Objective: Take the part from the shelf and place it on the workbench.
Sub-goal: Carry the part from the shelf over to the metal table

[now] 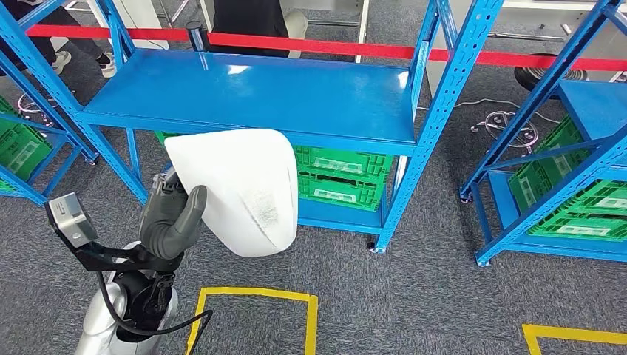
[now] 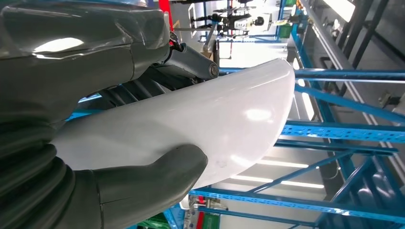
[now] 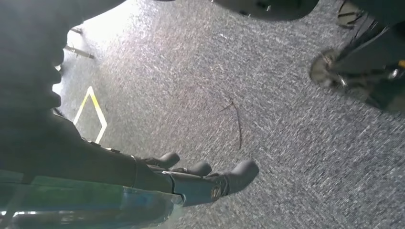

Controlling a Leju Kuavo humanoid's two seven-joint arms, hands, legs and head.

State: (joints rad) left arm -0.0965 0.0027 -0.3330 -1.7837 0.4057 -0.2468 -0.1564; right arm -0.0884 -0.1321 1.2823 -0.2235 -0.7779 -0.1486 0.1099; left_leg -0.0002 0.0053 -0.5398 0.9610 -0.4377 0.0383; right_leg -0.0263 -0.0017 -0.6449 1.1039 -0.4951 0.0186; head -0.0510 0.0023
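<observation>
The part is a large white curved shell (image 1: 240,188), held up in front of the blue shelf (image 1: 251,92), whose top board is bare. My left hand (image 1: 171,218) grips the shell's left edge, thumb pressed on its face. Seen from the left wrist, the same white shell (image 2: 200,124) lies clamped between the thick grey thumb (image 2: 148,179) and the fingers of my left hand (image 2: 95,95) above it. My right hand (image 3: 191,179) hangs over the grey carpet with its fingers stretched out and nothing in them.
Green crates (image 1: 344,177) sit on the lower board of the blue shelf. More blue racks with green crates (image 1: 584,200) stand at the right and far left. A red barrier bar (image 1: 310,46) runs behind, with people's legs beyond. Yellow floor markings (image 1: 255,318) lie near me.
</observation>
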